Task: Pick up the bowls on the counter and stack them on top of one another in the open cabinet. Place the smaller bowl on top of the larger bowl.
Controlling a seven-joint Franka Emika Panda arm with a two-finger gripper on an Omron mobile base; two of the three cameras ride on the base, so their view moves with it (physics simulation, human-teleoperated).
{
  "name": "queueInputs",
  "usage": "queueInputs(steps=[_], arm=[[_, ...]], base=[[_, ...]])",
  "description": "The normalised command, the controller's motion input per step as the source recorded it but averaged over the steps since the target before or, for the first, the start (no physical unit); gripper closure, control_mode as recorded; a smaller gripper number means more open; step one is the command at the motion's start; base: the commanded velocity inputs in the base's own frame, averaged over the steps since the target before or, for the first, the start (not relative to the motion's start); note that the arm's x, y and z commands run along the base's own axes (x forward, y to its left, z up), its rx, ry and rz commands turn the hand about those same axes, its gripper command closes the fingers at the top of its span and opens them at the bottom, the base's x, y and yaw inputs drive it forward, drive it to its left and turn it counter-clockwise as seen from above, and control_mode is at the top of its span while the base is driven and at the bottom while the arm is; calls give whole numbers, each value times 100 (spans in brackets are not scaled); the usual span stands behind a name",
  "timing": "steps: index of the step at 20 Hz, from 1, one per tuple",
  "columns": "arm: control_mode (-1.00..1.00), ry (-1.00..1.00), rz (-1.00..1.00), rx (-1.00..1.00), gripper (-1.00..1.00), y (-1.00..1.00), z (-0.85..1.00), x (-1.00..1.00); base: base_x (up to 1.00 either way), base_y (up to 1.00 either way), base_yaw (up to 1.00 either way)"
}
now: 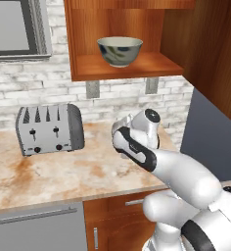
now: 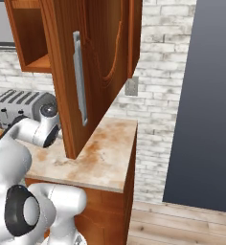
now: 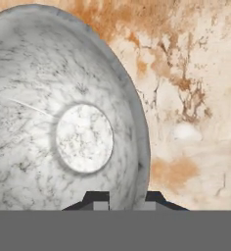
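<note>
Marble-look counter (image 1: 63,171), beige with rust-brown veins, runs below a white brick wall (image 1: 39,83), with a reddish-brown open cabinet (image 1: 83,44) mounted above it. On the cabinet's shelf sits the larger bowl (image 1: 120,50), upright, cream with dark blue-green blotches, alone in its compartment. A silver toaster (image 1: 49,128) stands on the counter toward the left, well apart from the white robot arm (image 1: 186,181), which reaches forward and bends down over the counter's right part. From the right, a cabinet door (image 2: 93,67) with a long metal handle (image 2: 79,76) hangs in front of the arm, and a dark grey panel (image 2: 206,105) fills the space beyond the counter's end. In the hand view, the gripper (image 3: 125,198) is nearly closed, its two dark fingertips (image 3: 97,198) straddling the near rim of the smaller bowl (image 3: 63,112), one inside and one outside, pinching the wall between them. This whitish-grey bowl lies directly ahead of the hand, its pale round bottom visible, with the veined counter behind it; whether it touches the counter cannot be told.
</note>
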Motion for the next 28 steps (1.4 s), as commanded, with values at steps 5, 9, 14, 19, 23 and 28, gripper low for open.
queueInputs(steps=[5, 9, 14, 19, 23, 28], arm=[[-100, 0, 0, 2, 100, 0, 39, -52], [-100, 0, 0, 0, 100, 3, 36, -50], [-100, 0, 2, -7, 100, 6, 38, -53], [-100, 0, 5, -10, 100, 1, 38, -55], [-100, 0, 6, -10, 100, 0, 43, -55], [-100, -1, 7, -9, 100, 0, 49, -52]], base=[[0, 0, 0], [0, 0, 0], [0, 0, 0], [0, 0, 0], [0, 0, 0], [0, 0, 0]])
